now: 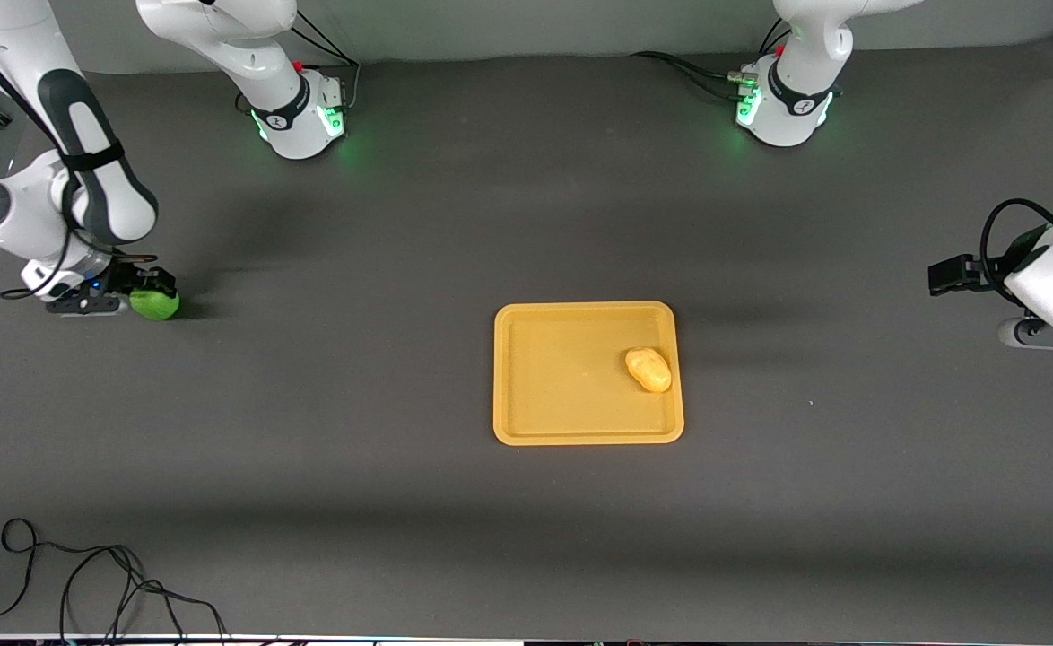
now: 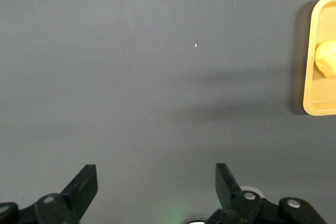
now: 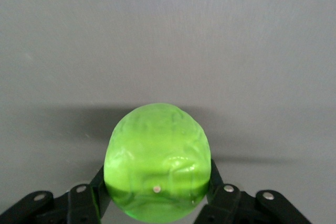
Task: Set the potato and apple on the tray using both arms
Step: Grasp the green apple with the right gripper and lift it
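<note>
Right pincer (image 1: 136,292) clenched on the round bright green apple (image 1: 155,303), low at the right arm's end of the dark grey table (image 1: 329,431); fingers visible on either side of the fruit in the right wrist view (image 3: 157,174). Left pincer (image 2: 156,187) released, spread wide over bare table at the left arm's end, partly cut off at the front view's edge. Lumpy yellow-tan potato (image 1: 648,369) lies on the flat yellow-orange plastic tray (image 1: 544,422), near the rim toward the left arm's end.

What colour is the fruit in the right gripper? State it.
Bright green; the apple shows best in the right wrist view.
</note>
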